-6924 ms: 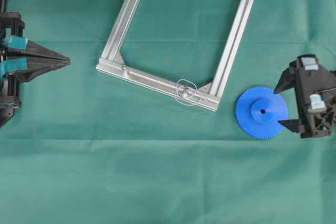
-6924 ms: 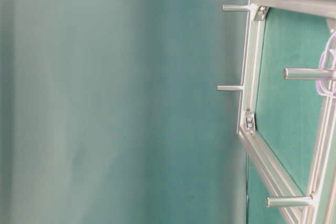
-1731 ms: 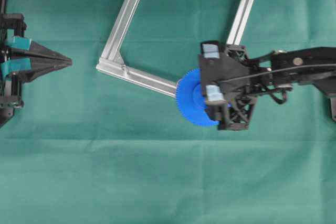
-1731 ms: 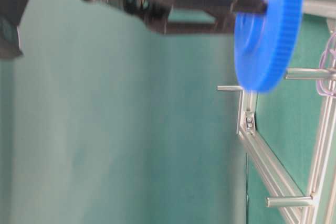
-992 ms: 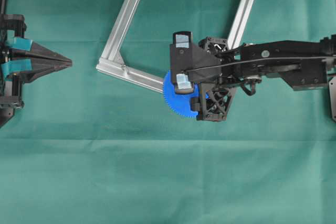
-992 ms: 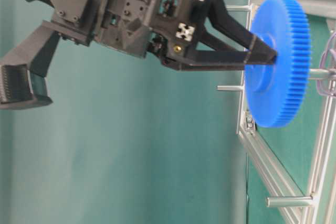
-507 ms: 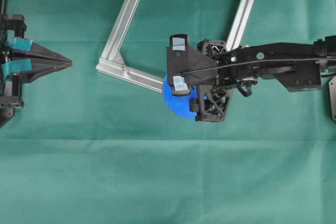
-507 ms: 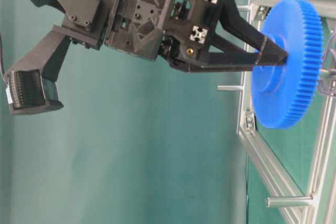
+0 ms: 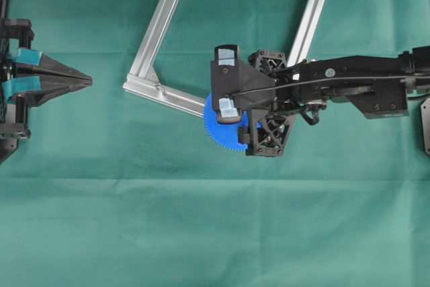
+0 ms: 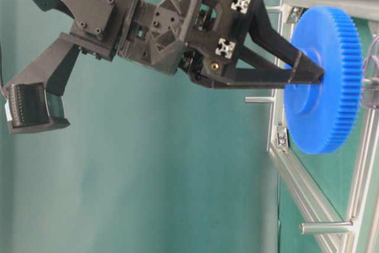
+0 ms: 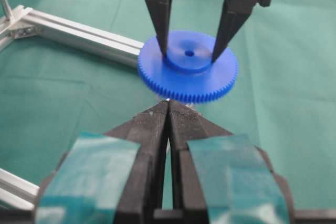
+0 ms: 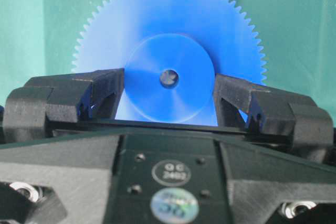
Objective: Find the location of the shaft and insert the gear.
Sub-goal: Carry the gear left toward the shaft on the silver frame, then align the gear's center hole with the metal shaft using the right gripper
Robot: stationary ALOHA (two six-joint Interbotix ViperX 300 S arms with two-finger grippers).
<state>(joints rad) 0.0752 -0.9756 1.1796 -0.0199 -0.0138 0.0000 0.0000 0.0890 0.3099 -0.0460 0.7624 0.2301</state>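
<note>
The blue gear is held flat by its raised hub in my right gripper, which is shut on it. The gear hangs just over the aluminium frame's near bar, where the shaft stands. In the table-level view the gear sits over the silvery shaft, whose base shows beyond it. In the right wrist view a silvery spot shows through the hub hole of the gear. The left wrist view shows the gear between the right fingers. My left gripper is shut and empty at the far left.
A square aluminium frame lies tilted on the green cloth, with short metal posts standing from its bars. A thin pale purple loop of cord peeks out beside the gear. Bare green cloth fills the near half of the table.
The gear lay on the cloth at the right; my right gripper has since taken it and carried it to the shaft. Over the last second it edged left and closer to the frame.
</note>
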